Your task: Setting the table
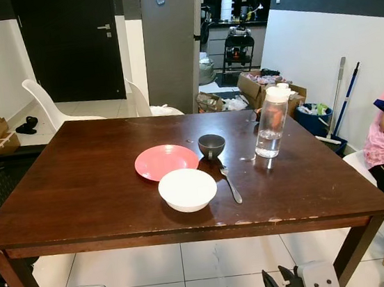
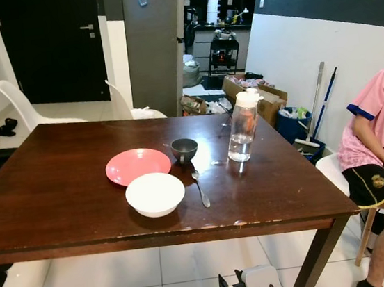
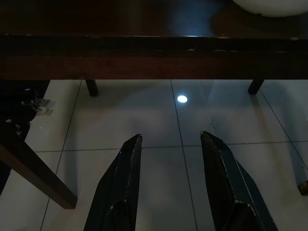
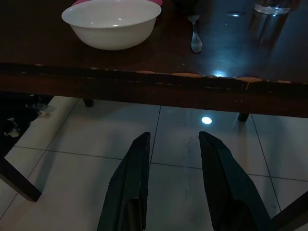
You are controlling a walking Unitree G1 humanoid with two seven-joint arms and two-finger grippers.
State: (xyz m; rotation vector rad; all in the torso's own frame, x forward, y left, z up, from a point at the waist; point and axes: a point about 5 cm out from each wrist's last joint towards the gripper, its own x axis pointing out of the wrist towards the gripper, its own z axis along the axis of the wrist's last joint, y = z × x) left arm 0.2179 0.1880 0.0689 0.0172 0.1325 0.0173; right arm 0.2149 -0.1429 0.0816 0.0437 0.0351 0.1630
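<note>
— Four pieces sat grouped near the surface (image 1: 80, 199) front edge: why there?
— Judged a single place setting: white bowl (image 1: 187, 189) nearest, pink plate (image 1: 166, 160) behind, dark cup (image 1: 212, 144), spoon (image 1: 231, 185) alongside.
— And the tools?
— Left tool (image 3: 171, 159) and right tool (image 4: 174, 159) hung below the edge, fingers parted, empty.

Your two head eyes look forward and down across the tabletop (image 1: 79, 192) from its near edge; both wrist cameras sit low below that edge, facing along their fingers (image 4: 134, 183) over the floor tiles (image 3: 144, 120), sharing the white bowl (image 4: 111, 23)
</note>
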